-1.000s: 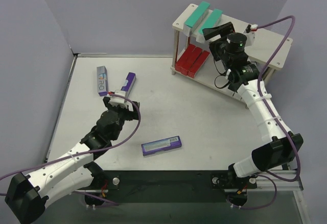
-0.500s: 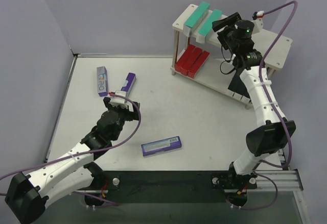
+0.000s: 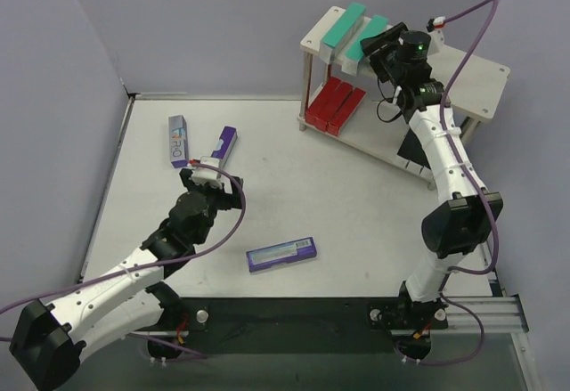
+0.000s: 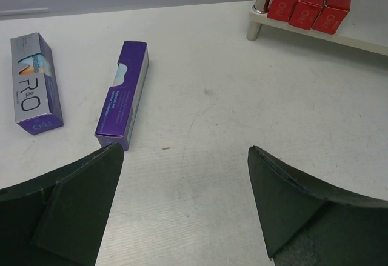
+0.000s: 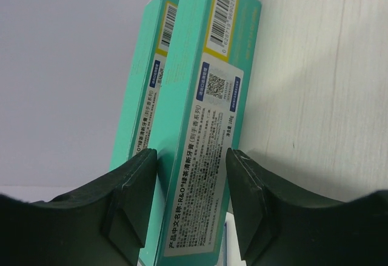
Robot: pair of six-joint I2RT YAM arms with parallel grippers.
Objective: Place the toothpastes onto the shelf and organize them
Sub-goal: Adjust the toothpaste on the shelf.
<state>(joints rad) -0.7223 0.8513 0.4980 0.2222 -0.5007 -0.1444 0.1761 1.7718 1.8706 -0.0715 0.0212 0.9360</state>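
The shelf [image 3: 472, 77] stands at 1 o'clock on the white table [image 3: 356, 204]. It has pale flat boards on thin metal legs. On its upper board lie two long, slim card boxes side by side, the far teal carton [image 3: 345, 24] and the near teal carton [image 5: 200, 120], which has small print and a barcode. Three red cartons [image 3: 336, 104] lie close together on the lower board.

The right jaws stand on both sides of the near teal carton, very close to its long sides, but it cannot be told if they already press it. The left jaws are wide open and hold nothing.

At 10 o'clock lie a silver-faced purple carton [image 4: 30, 84] and a plain purple carton [image 4: 124, 93], apart from each other. A third purple carton [image 3: 281, 254] with a shiny face lies near 6 o'clock.

Compared with one second ago, the right arm [image 3: 450, 164] reaches further toward 12 o'clock, and its wrist is now over the upper board. The left arm [image 3: 134, 271] and the purple cartons are where they were.
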